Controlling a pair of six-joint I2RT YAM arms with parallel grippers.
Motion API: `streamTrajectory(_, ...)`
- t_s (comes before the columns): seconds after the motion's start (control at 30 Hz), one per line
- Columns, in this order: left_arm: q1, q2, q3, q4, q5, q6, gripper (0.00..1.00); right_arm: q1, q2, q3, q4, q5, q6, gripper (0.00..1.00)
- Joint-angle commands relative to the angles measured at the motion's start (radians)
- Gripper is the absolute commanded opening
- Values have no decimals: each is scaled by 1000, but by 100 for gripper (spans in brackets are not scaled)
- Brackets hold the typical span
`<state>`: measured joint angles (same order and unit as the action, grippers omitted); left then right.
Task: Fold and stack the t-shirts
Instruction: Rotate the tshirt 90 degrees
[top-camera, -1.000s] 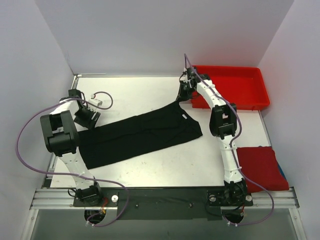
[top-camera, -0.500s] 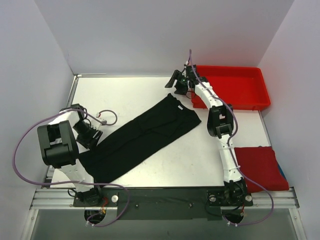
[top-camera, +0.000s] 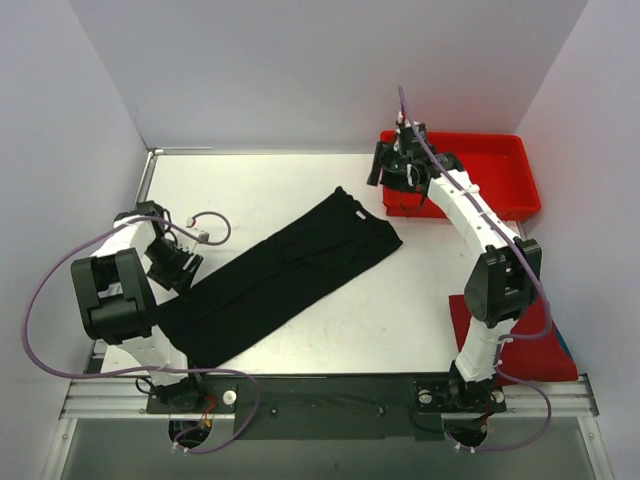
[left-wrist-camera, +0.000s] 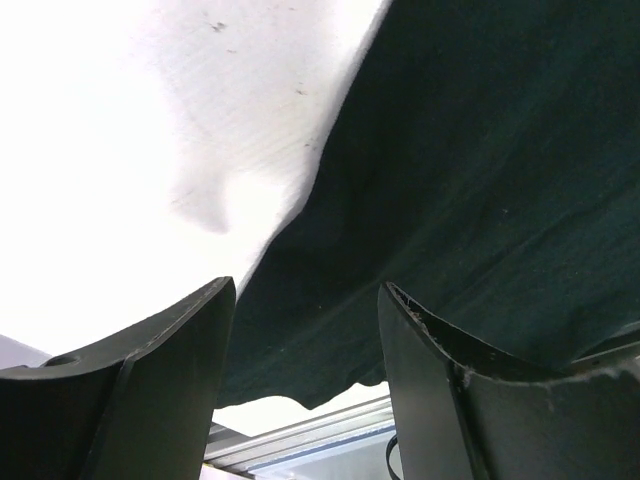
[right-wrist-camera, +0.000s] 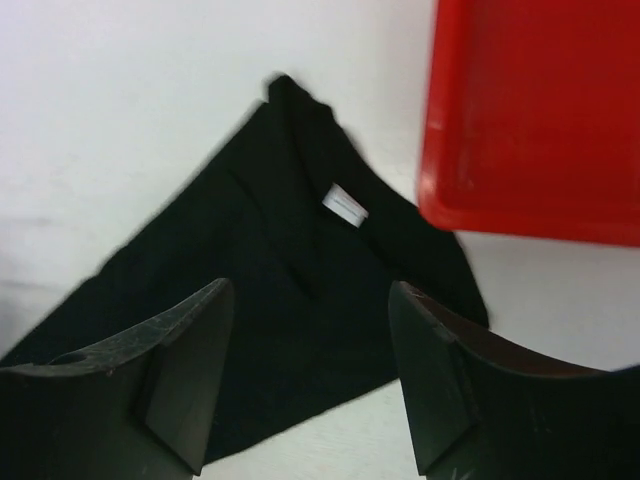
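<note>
I read the large t-shirt (top-camera: 280, 280) at centre as plain black, no print, with a small white label (right-wrist-camera: 345, 205) at its collar. The second t-shirt (top-camera: 545, 350), at 4 o'clock, is plain dark red. The tray (top-camera: 500, 180), at 1 o'clock, is a brighter glossy red. The table (top-camera: 250, 190) is white. The arms (top-camera: 470, 210) are white with black joints and purple cables.

Left gripper (top-camera: 183, 268): jaws stand apart, nothing clamped between the fingers (left-wrist-camera: 160, 380). Left arm (top-camera: 110, 290) is folded, its elbow lying behind the claw. Right gripper (top-camera: 390, 175): jaws apart, likewise holding nothing. Right arm (top-camera: 478, 225) is stretched out, its elbow behind and to the right of the claw.
</note>
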<state>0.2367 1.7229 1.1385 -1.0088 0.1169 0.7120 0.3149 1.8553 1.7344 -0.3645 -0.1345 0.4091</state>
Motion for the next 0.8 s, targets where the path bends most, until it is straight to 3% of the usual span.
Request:
streamTrajectory(0.0,1,-60,37,35,-11,-28,69,-63,50,-173,-154,160,-29,58)
streamTrajectory(0.17,1,-68,3,55,-32,-29,70,-71,134,-152,-172,112,-107,68)
streamTrajectory(0.4,1,-92,-2,49,-62,-25,70,-76,320,-15,-289,96,-105,62)
streamTrajectory(0.47,1,-97,0,47,-68,-25,70,-69,332,-25,-304,76,-102,53)
streamTrajectory(0.53,1,-97,4,44,-71,-26,70,-65,325,-38,-303,53,-96,24)
streamTrajectory(0.6,1,-92,13,42,-71,-26,70,-56,320,-30,-301,41,-116,6)
streamTrajectory(0.67,3,-88,27,42,-71,-29,70,-39,318,0,-304,65,-151,0)
streamTrajectory(0.77,1,-72,52,45,-68,-40,70,12,326,69,-306,96,-211,0)
